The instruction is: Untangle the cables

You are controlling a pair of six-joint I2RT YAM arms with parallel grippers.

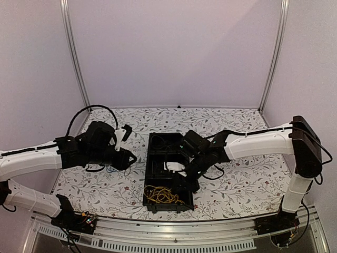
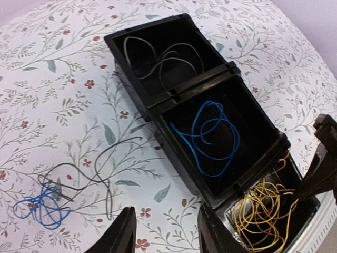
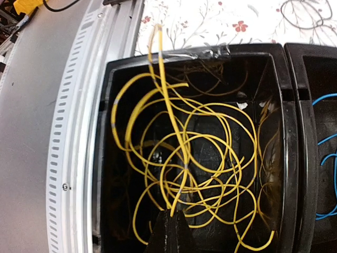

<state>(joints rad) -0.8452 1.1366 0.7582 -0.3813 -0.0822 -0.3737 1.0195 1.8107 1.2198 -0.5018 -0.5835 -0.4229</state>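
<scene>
A black tray [image 1: 152, 158] with three compartments lies in the middle of the table. Its near compartment holds a heap of yellow cables [image 3: 200, 153], also seen from above as yellow cables [image 1: 162, 195]. The middle one holds a blue cable [image 2: 210, 137] and the far one a grey cable [image 2: 158, 55]. On the cloth left of the tray, a dark cable [image 2: 100, 163] is tangled with a small blue bunch [image 2: 42, 205]. My right gripper [image 3: 172, 215] is shut on one yellow cable, low over the near compartment. My left gripper [image 2: 168, 232] hangs open over the cloth beside the tray, nothing between its fingers.
A metal rail [image 3: 68, 132] runs along the table's near edge, right beside the tray's near wall. The right arm [image 2: 324, 158] shows at the right edge of the left wrist view. The floral cloth [image 1: 242, 179] covers the table.
</scene>
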